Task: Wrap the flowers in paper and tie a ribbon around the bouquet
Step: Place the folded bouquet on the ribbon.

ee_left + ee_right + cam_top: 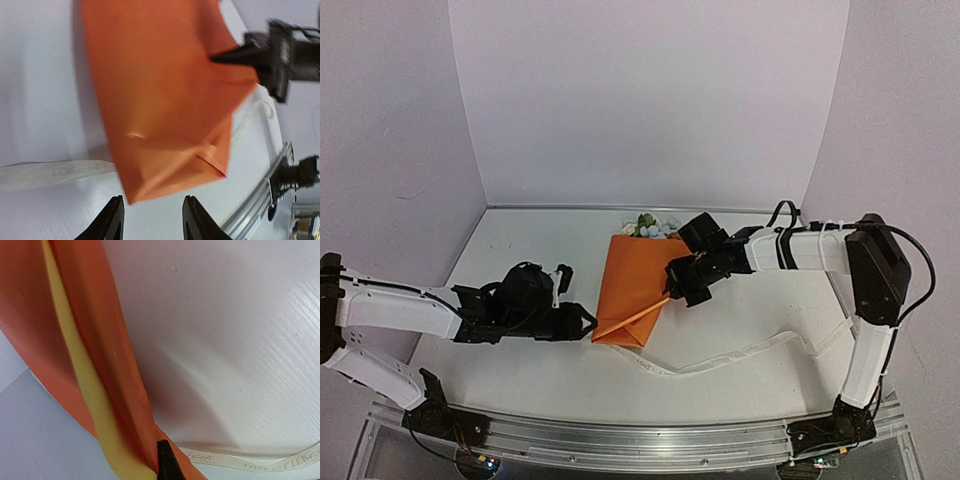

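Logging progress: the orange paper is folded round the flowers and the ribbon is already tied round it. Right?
Not tied. The ribbon lies loose on the table, trailing right from the near end of the orange paper, as the top external view shows. That paper is indeed folded round the flowers.

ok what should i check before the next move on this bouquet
1. right end effector shut on the paper edge: ok
2. left end effector open, nothing between its fingers: ok
3. flowers poking out of the far end: ok
4. wrap closed: not ok, the yellow inner face shows along the fold
5. ribbon tied on: not ok, it lies loose on the table
6. stems fully covered: cannot tell
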Motion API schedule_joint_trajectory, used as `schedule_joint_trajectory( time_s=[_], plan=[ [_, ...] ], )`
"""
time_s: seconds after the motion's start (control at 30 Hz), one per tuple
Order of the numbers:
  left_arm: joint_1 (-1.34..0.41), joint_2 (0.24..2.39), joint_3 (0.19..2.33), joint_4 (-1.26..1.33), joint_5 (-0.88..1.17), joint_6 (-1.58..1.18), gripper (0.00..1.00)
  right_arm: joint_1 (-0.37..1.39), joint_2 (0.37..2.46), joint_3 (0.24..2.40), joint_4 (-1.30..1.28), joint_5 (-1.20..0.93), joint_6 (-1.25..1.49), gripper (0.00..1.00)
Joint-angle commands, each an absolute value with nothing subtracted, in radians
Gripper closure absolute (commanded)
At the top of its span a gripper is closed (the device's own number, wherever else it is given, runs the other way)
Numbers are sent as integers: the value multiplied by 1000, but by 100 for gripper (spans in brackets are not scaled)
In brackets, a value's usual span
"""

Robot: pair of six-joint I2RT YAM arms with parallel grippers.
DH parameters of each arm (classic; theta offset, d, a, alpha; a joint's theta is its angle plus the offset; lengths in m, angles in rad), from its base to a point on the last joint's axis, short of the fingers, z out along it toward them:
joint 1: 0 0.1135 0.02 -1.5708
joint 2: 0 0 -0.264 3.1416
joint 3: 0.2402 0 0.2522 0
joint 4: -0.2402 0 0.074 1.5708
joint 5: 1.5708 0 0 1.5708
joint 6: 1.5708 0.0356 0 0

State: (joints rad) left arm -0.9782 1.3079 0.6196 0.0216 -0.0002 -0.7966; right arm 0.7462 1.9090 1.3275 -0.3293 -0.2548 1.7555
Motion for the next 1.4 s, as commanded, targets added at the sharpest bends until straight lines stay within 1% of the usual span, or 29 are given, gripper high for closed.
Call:
schedule_joint_trajectory(
  time_s=[0.0, 0.2, 0.5, 0.67, 0.7, 0.73, 0.87, 0.9, 0.93, 1.0, 1.1, 1.17, 1.3, 1.37],
  plan=[
    [-870, 1276, 599, -95, -67, -886, 57, 798, 1834, 1299, -300, -235, 1770, 100],
    [-823, 1292, 632, -123, -57, -842, 55, 852, 1781, 1198, -297, -234, 1733, 100],
    [-804, 1364, 676, -112, -12, -806, 55, 895, 1724, 1031, -258, -282, 1649, 100],
    [-802, 1403, 696, -107, -3, -804, 55, 917, 1728, 997, -226, -279, 1641, 100],
    [-802, 1410, 700, -109, -3, -804, 55, 916, 1729, 996, -224, -279, 1633, 98],
    [-801, 1415, 704, -113, -3, -806, 55, 915, 1727, 998, -225, -278, 1618, 92],
    [-784, 1410, 707, -139, -3, -832, 54, 911, 1700, 1013, -273, -272, 1528, 60],
    [-775, 1400, 703, -154, -8, -844, 54, 908, 1688, 1008, -296, -261, 1508, 49],
    [-763, 1391, 697, -164, -16, -859, 53, 906, 1673, 998, -311, -246, 1484, 42],
    [-742, 1362, 683, -189, -40, -885, 51, 900, 1630, 974, -360, -219, 1443, 33],
    [-719, 1322, 678, -250, -99, -924, 48, 887, 1547, 930, -454, -155, 1382, 21],
    [-707, 1300, 678, -284, -131, -947, 47, 879, 1490, 893, -498, -112, 1351, 16],
    [-665, 1269, 673, -344, -171, -994, 44, 849, 1383, 822, -600, -28, 1309, 9],
    [-645, 1249, 673, -387, -202, -1012, 43, 827, 1323, 774, -632, -2, 1302, 9]
  ],
)
